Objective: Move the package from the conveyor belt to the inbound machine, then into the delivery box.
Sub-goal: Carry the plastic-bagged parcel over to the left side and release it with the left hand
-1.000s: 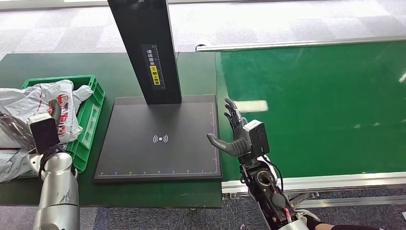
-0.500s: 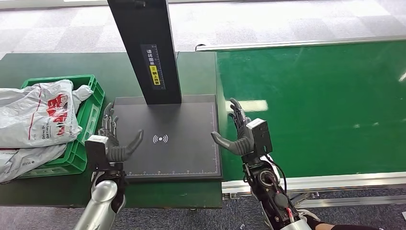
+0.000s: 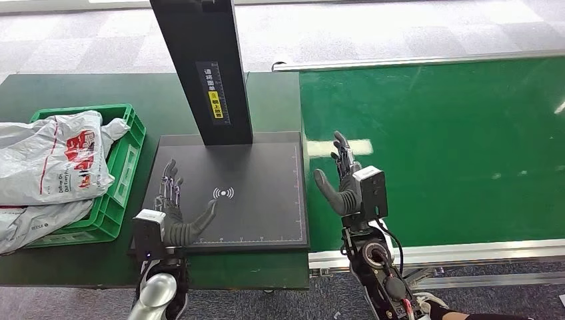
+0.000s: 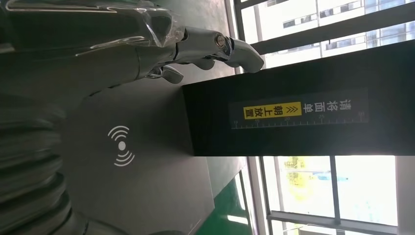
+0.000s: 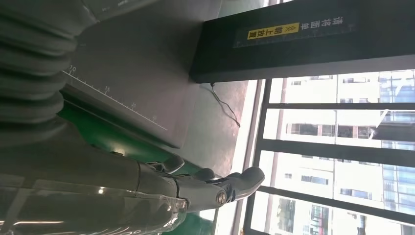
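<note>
Head view showed both hands spread and empty, left over the scanner (image 3: pixel 230 220), right over the belt; packages (image 3: pixel 53 163) filled the crate (image 3: pixel 130 157). The belt (image 3: pixel 433 147) lay bare, so the next pickup likely awaited a package.

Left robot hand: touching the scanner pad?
Cannot tell. In the head view the left robot hand lies over the scanner pad with fingers spread, holding nothing, but no view shows contact or a gap plainly.

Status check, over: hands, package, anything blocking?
Left hand open over scanner plate. Right hand open above green belt. Packages in green crate. Nothing blocking.
</note>
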### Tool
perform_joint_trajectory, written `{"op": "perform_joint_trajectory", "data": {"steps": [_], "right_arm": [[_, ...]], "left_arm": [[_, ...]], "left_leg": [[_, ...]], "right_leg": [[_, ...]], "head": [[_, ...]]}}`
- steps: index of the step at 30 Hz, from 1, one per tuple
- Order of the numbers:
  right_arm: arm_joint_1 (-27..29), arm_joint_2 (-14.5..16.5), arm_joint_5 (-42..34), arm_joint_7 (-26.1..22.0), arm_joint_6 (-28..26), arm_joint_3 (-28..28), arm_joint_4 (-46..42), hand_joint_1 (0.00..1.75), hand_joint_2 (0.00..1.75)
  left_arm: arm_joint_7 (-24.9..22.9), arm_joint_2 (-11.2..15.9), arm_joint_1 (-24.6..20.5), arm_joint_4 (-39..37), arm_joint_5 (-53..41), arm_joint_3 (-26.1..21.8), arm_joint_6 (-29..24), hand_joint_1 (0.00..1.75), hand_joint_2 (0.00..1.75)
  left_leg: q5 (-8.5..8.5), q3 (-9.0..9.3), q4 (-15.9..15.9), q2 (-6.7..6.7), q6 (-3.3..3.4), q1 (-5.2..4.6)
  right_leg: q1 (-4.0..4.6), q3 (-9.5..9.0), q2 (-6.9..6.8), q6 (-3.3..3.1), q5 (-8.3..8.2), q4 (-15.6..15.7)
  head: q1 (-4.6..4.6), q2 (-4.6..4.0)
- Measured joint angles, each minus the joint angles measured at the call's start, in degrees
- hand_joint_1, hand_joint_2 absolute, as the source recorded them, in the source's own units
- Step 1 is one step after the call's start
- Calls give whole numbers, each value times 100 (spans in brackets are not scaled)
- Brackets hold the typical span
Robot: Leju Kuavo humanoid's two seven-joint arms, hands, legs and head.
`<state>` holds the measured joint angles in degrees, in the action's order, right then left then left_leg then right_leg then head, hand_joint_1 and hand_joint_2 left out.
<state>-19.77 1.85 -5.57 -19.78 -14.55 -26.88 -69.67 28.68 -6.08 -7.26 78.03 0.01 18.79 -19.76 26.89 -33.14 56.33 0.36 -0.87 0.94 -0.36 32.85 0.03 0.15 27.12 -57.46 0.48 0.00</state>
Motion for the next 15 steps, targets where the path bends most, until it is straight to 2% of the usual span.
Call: {"op": "perform_joint_trajectory", "data": {"steps": [5, 9, 15], "right_arm": [[508, -320, -244, 323, -89, -17, -825, 0, 0], [1094, -644, -292, 372, -114, -28, -1640, 0, 0], [1268, -713, 287, 648, -377, -221, -2351, 0, 0]], "left_arm": [[-203, 45, 294, 429, -58, 136, -145, 0, 175], [-294, 78, 550, 743, -130, 276, -279, 0, 175], [-436, 71, 793, 1058, -231, 379, -372, 0, 175]], "left_leg": [[5, -1, 0, -3, 4, -1], [15, -7, 0, 1, 6, -1], [14, -6, 0, 0, 6, 0]], "right_leg": [[-1, 0, -1, 4, 4, 1], [-1, 2, -1, 8, 10, 2], [0, 3, -1, 7, 11, 2]], "head": [[0, -1], [-1, -1], [-1, 0]]}}
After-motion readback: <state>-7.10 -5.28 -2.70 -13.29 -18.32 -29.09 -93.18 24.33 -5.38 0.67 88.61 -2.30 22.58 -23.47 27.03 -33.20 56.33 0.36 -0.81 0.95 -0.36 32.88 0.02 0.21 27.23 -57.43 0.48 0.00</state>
